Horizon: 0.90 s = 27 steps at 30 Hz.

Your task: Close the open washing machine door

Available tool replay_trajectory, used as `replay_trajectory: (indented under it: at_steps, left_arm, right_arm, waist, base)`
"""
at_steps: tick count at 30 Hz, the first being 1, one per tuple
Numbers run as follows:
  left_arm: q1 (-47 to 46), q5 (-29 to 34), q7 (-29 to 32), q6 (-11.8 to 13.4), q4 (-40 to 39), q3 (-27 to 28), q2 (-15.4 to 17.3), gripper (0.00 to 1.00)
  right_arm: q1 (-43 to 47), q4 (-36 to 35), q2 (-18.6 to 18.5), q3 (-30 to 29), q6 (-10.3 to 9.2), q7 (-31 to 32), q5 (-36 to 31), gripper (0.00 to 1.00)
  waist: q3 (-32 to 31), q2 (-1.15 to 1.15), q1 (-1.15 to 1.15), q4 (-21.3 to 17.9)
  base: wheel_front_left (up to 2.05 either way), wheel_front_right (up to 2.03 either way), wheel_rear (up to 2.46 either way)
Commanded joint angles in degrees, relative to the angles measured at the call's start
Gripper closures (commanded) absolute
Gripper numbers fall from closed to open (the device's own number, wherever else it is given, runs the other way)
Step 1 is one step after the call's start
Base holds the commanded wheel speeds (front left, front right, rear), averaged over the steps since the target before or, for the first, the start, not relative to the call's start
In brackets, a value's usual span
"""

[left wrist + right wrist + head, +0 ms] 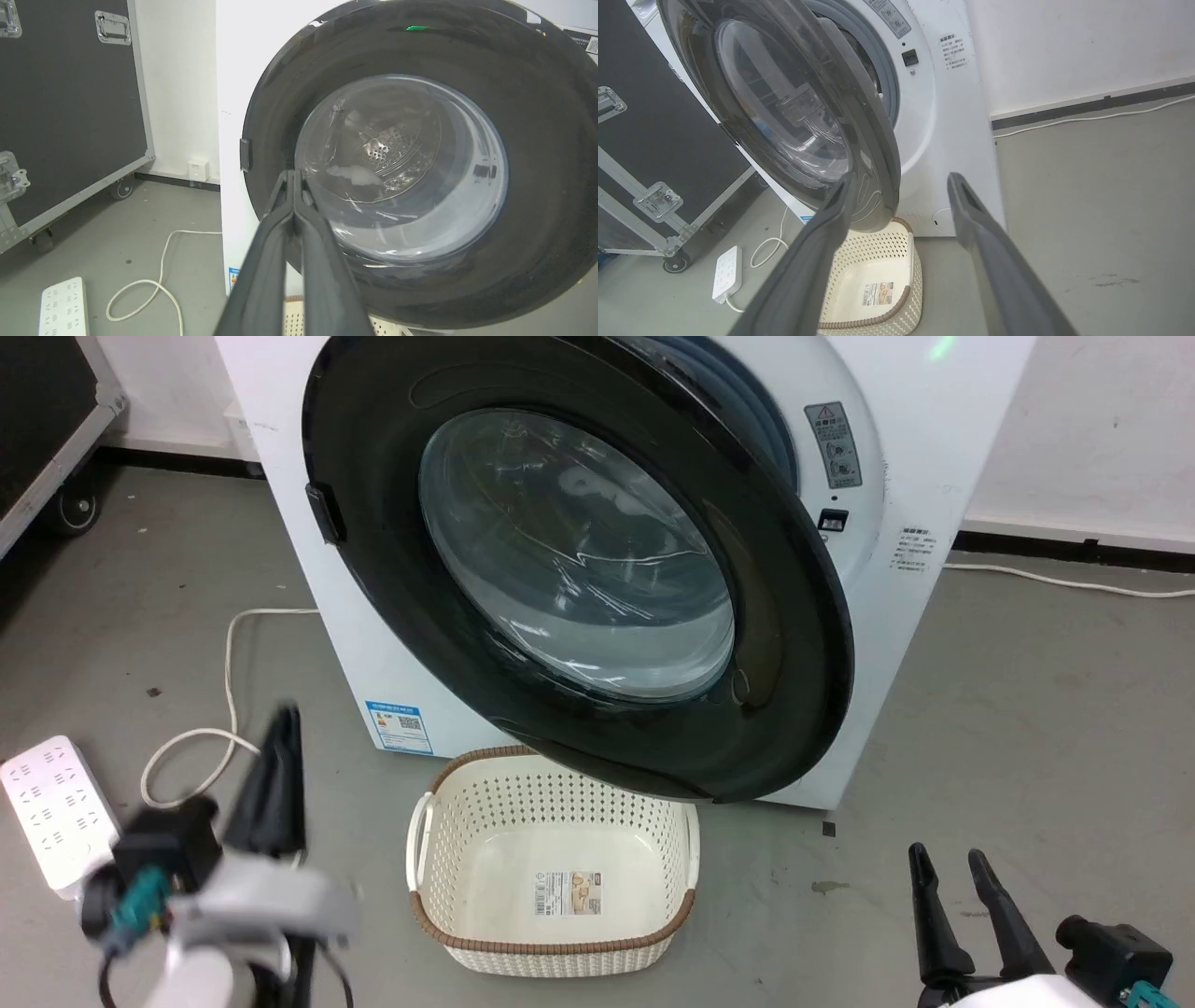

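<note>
Door of the washing machine, black-rimmed with a bulging clear glass bowl, stood ajar. It was attached along its left side, while its free right edge stood away from the white front panel, so that the grey rubber gasket and the latch socket were exposed in the gap. In the head view, the door's lower rim overlapped the back edge of the cream perforated basket, which sat on the grey floor directly before the machine. The left gripper, blurred at lower left, had its two dark fingers pressed together with nothing between them. It was apart from the door, and in its wrist view it pointed toward the door's left rim. The right gripper, at lower right, had its fingers spread wide and empty, well clear of the machine. A white power strip and its looped cable lay on the floor to the left, near a black flight case.
</note>
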Motion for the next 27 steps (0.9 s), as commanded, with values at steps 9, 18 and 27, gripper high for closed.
replay_trajectory:
  at_steps: [9, 18, 27]
  left_arm:
    - [8.26, -0.37, -0.24, -2.64, 0.74, 1.98, -4.26, 0.00]
    - [9.75, 0.74, -0.25, -3.67, 1.01, 4.45, -6.33, 0.00]
    - [9.12, 2.16, -0.25, -4.84, 0.74, 5.41, -7.97, 0.00]
  right_arm:
    - [1.14, 0.34, -0.03, 0.58, 0.06, -0.25, 0.56, 0.00]
    - [0.89, -0.13, -0.03, -0.03, 0.06, -0.25, -2.28, 0.00]
    - [-2.39, -2.07, -0.03, 1.45, 0.06, 0.21, -10.75, 1.00]
  waist:
    - [-0.48, 0.00, 0.00, 0.28]
    - [-0.48, 0.00, 0.00, 0.82]
    - [1.05, 0.00, 0.00, 1.51]
  base:
    - [0.00, 0.00, 0.00]
    - [0.00, 0.00, 0.00]
    - [0.00, 0.00, 0.00]
